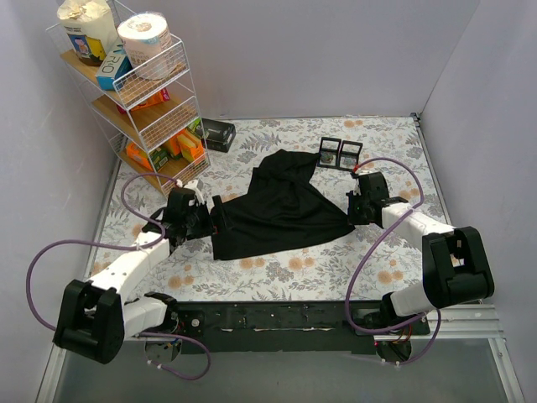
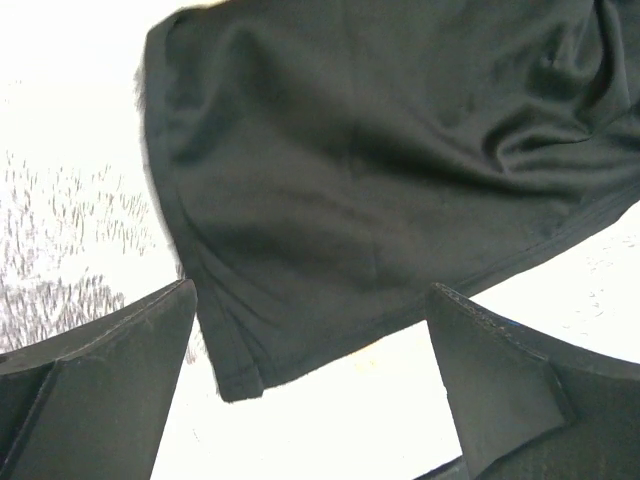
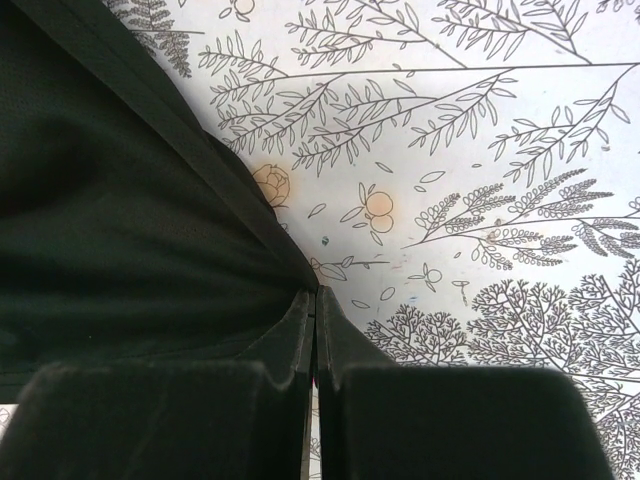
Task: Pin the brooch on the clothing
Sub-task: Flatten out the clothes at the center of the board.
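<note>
Upper-left rack (image 1: 138, 92) holds rolls (image 1: 144, 38) and boxes (image 1: 112, 69) I can't read; left hand (image 2: 310, 400) spread, right hand (image 3: 312, 330) seemingly pinching the T-shirt (image 1: 281, 206).

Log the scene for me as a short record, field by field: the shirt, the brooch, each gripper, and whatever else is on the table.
clothing: black T-shirt, crumpled on the floral tablecloth, mid-table
brooch: not made out in any view
left gripper: open, over the shirt's left hem, not gripping
right gripper: shut, pinching the shirt's right edge
other: two small black frame boxes just beyond the shirt; wire rack with groceries at the far left corner
</note>
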`<action>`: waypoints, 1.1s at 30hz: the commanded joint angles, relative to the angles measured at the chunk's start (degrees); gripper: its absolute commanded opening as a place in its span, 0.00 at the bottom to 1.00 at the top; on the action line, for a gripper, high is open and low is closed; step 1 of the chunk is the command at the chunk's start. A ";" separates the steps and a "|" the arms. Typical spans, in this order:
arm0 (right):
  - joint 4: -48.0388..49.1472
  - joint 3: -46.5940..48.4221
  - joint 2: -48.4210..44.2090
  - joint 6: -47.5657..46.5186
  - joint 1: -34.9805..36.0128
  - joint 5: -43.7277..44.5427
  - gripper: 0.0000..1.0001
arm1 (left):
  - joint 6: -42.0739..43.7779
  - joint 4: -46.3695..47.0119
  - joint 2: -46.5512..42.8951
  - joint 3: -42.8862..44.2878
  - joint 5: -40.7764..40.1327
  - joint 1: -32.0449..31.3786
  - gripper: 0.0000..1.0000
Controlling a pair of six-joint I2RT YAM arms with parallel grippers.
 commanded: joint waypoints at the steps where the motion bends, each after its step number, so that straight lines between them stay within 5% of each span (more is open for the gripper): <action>1: 0.43 -0.27 -1.53 -1.45 -0.64 -1.97 0.01 | -9.62 -4.16 -6.64 -4.30 -2.66 -0.45 0.98; 16: 1.31 -0.80 -2.67 -2.77 -0.90 -5.05 0.01 | -15.16 -12.15 -5.24 -3.95 -13.02 -5.99 0.69; 19: 1.75 -1.24 -3.37 -2.94 -0.99 -5.49 0.01 | -14.90 -13.74 -6.12 -2.99 -16.80 -6.26 0.55; 33: 2.98 -2.21 -5.22 -2.68 -1.25 -8.12 0.01 | -14.99 -15.68 1.09 -1.49 -18.30 -10.56 0.49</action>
